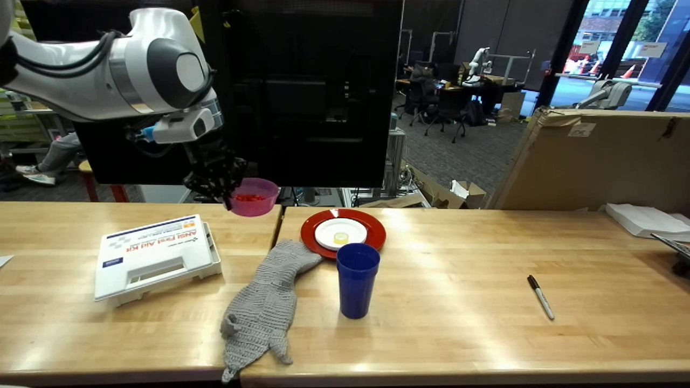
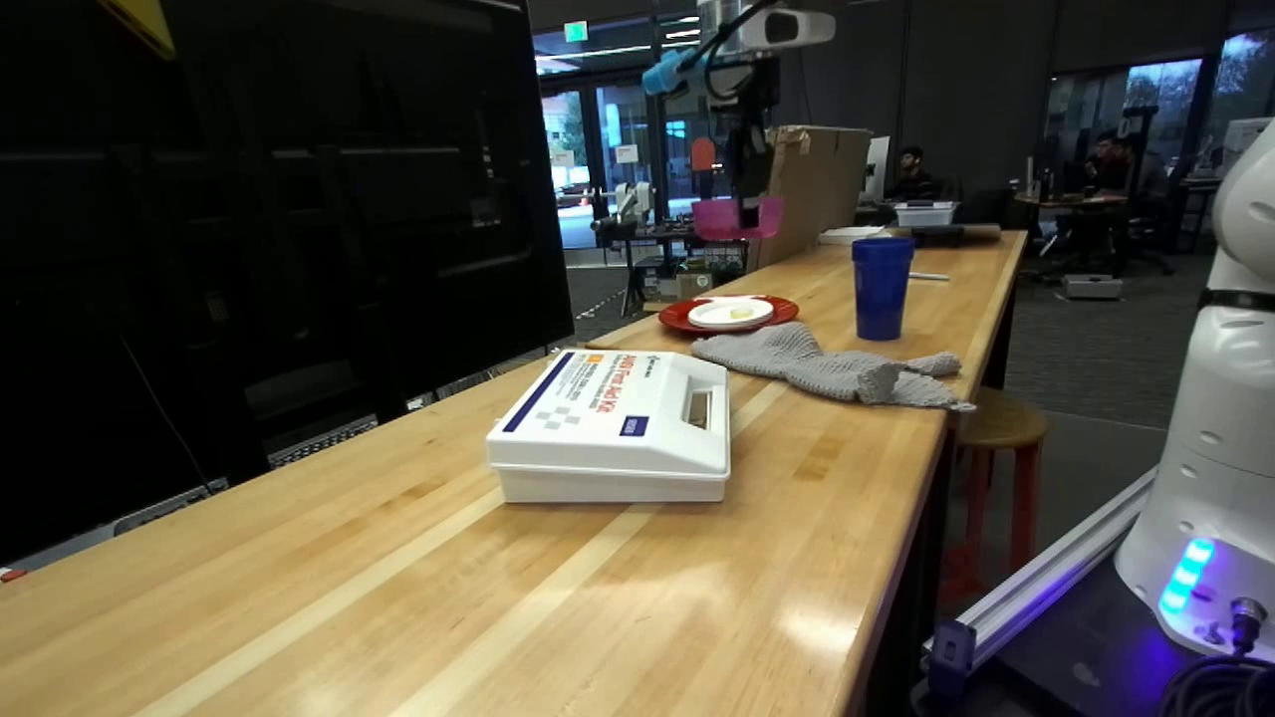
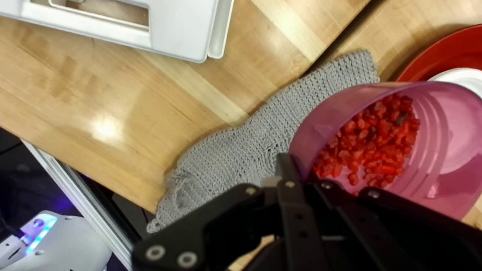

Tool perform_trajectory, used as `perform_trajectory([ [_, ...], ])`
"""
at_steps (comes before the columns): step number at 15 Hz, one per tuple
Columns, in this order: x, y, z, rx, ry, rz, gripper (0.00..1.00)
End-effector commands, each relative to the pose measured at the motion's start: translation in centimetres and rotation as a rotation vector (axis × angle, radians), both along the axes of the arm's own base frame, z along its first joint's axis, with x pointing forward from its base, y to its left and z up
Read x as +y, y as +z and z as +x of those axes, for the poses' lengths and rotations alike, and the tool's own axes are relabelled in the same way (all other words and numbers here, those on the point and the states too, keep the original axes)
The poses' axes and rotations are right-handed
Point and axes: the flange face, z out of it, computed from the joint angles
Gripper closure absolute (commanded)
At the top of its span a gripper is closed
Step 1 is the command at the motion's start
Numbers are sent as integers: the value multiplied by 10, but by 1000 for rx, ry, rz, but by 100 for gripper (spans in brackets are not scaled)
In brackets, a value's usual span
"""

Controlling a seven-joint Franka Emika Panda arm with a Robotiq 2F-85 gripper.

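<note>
- Gripper is pinching the wall of a pink bowl, which is hanging left of centre in an exterior view, red bits lying inside.
- Shiny wooden tabletop is filling the lower half there, a dark seam running left of centre.
- Gray knitted thing is sprawling lower left of centre. Red plate is sitting mid-frame with a white plate on it, blue cup standing upright just beside.
- Room-wise, a big black panel is covering the upper middle, cardboard is standing at right, and glass doors are showing upper right.
- Writing: white case at left is reading "ANSI First Aid Kit" in red, upside down from this side. Its smaller print is coming out illegible.
- Black-capped marker is lying lower right, no idea what brand, too small.
</note>
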Motion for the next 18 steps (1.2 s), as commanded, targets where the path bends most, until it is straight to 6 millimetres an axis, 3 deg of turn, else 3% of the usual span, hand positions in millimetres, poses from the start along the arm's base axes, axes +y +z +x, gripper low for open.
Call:
perform_trajectory([
  [1, 0, 1, -1, -1, -5, 0, 96],
  [5, -3, -10, 6, 24, -62, -25, 99],
  [13, -50, -25, 15, 15, -369, -64, 99],
  [15, -89, -21, 12, 16, -415, -63, 99],
  [18, -101, -29, 16, 8, -550, -45, 99],
])
